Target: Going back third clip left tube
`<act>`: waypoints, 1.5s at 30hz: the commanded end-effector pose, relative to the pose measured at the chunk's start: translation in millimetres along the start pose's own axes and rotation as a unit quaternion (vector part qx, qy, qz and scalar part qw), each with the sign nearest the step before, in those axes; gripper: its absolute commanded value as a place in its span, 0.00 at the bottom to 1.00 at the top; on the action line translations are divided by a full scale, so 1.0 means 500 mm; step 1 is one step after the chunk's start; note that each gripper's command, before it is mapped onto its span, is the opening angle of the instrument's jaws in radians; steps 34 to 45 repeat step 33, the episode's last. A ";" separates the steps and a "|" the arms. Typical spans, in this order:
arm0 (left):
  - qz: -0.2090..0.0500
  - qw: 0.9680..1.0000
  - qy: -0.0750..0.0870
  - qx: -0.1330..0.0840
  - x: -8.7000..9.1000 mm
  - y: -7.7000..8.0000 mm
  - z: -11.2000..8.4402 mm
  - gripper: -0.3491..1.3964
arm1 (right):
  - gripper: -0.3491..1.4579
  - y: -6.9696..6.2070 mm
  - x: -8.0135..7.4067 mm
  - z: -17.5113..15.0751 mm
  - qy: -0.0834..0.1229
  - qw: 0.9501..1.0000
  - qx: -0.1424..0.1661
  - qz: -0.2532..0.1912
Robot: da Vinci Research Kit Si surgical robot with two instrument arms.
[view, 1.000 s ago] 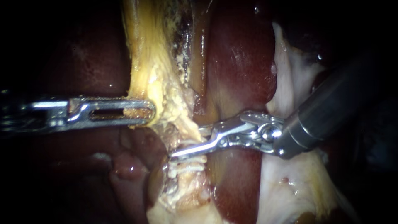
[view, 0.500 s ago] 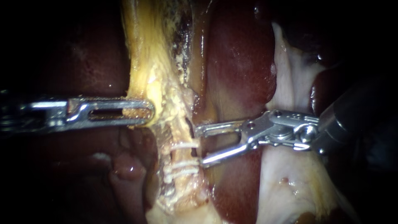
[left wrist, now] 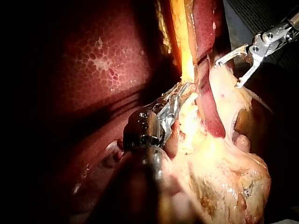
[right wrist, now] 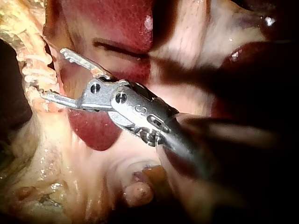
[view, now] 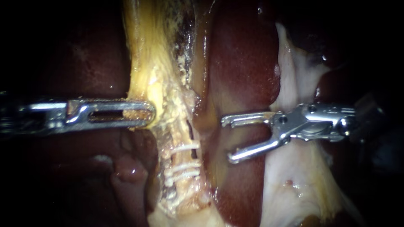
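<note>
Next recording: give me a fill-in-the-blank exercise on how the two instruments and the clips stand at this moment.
1. The jaws of the right instrument stand ___, holding nothing and apart from the tube.
2. The tube carries ___ white clips.
3. The jaws of the left instrument are ___ on the yellow tissue.

Missing words: open; three; shut.

Right instrument (view: pixel 227 140) withdrawn from tube (view: pixel 179 126), now well apart; third clip (view: pixel 185 147) left on it, seemingly closed.
</note>
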 end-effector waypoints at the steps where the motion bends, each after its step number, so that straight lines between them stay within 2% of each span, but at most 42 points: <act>1: 0.000 1.000 0.000 0.000 0.0000 0.0000 0.0001 0.00 | 0.52 -0.0002 0.0010 -0.0009 0.000 1.000 -0.003 -0.004; 4: 0.000 1.000 -0.001 -0.001 0.0001 0.0003 0.0010 0.00 | 0.52 -0.0008 0.0023 -0.0023 -0.001 1.000 -0.005 -0.010; 9: 0.004 1.000 -0.003 -0.009 0.0010 0.0038 0.0069 0.00 | 0.52 -0.0009 0.0021 -0.0024 -0.002 1.000 -0.004 -0.020; 14: 0.004 1.000 0.009 -0.013 0.0015 0.0080 0.0136 0.00 | 0.52 -0.0011 0.0017 -0.0025 -0.002 1.000 -0.004 -0.023; 18: 0.006 1.000 0.020 -0.013 0.0027 0.0091 0.0174 0.00 | 0.52 -0.0010 0.0019 -0.0022 -0.002 1.000 -0.005 -0.026; 26: 0.006 1.000 0.022 -0.013 0.0029 0.0079 0.0172 0.00 | 0.52 -0.0011 0.0025 -0.0019 0.001 1.000 -0.006 -0.031; 45: 0.006 1.000 0.022 -0.013 0.0028 0.0079 0.0171 0.00 | 0.52 -0.0013 0.0026 -0.0019 0.002 1.000 -0.006 -0.031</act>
